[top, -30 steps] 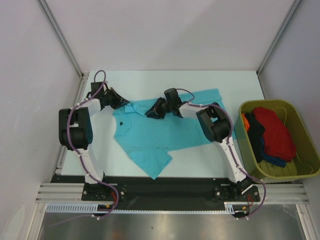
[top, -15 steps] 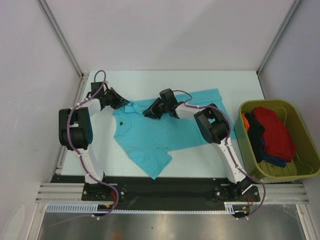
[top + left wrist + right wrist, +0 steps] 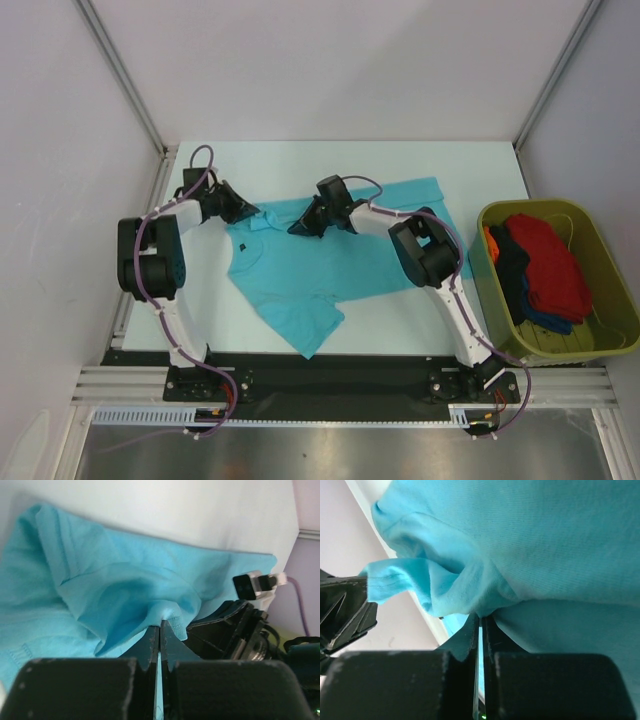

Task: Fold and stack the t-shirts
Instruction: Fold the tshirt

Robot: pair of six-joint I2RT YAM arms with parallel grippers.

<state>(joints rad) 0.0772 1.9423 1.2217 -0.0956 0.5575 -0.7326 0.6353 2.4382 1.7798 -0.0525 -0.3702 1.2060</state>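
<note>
A turquoise t-shirt lies spread on the table, collar and small dark label to the left. My left gripper is shut on a pinch of its cloth at the far left edge; the left wrist view shows the cloth bunched at the fingertips. My right gripper is shut on the shirt's far edge near the middle; the right wrist view shows the cloth gathered at the fingertips. More t-shirts, red, dark blue and orange, lie piled in the tub.
An olive-green plastic tub stands at the table's right edge. White walls with metal posts close in the table at the back and sides. The black rail with the arm bases runs along the near edge.
My right gripper has stayed almost in place at the shirt's edge. The left gripper has barely moved. The shirt's far left part has drawn tighter.
</note>
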